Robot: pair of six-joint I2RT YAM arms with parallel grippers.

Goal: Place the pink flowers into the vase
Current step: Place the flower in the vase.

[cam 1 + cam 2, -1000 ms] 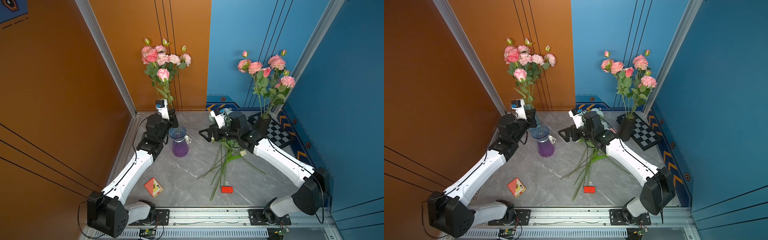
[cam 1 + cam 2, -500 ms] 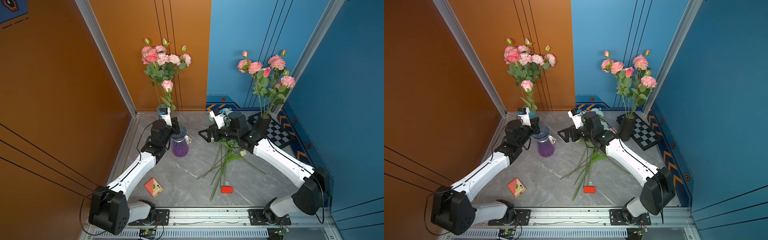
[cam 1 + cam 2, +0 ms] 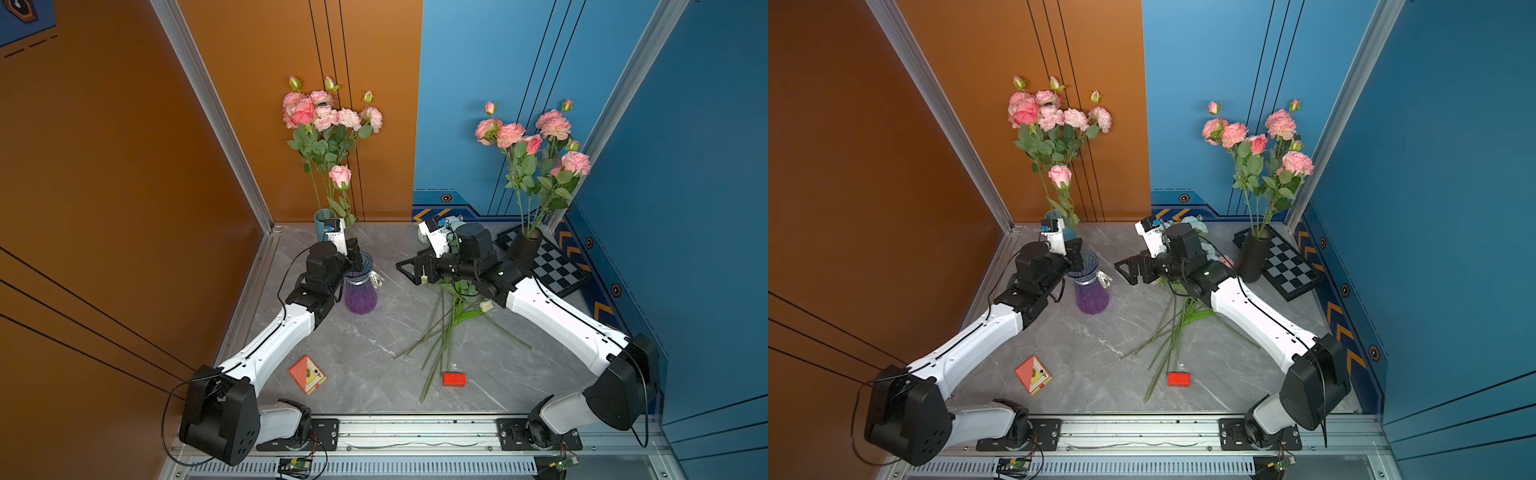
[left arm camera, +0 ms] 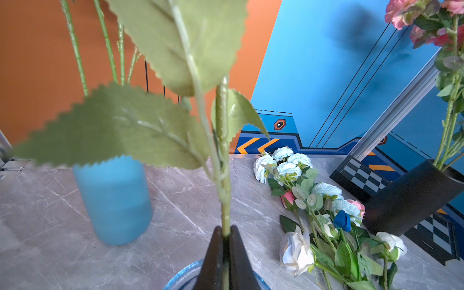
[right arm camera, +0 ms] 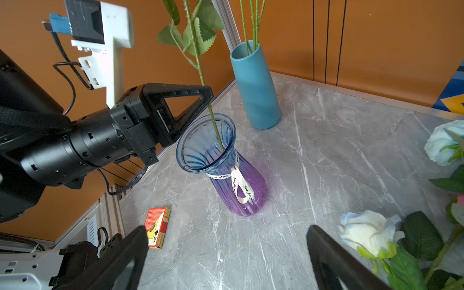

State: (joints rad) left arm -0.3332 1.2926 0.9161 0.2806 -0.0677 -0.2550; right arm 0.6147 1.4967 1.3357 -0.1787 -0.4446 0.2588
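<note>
The pink rose stands upright with the foot of its stem down inside the mouth of the vase, and the left tool is clamped on that stem just above the rim; in the left wrist view the two fingers press together on the green stalk. The vase is ribbed glass, blue at the flared top and purple at the body, with a white ribbon tied at its neck bearing script that seems to read "Just for you". It holds only this one stem.

Just behind the vase a blue cylinder vase holds a tall bunch of pink flowers. Well to the right of the vase a black vase holds a second pink bunch and stands beside a chequered board.

The right tool hovers near the vase on its right, jaws wide apart and holding nothing. Beneath that arm a heap of pale blue and white flowers lies on the worktop, a few pink heads among them. In front of the vase lie a card box showing a spade and an "A", and a red block.
</note>
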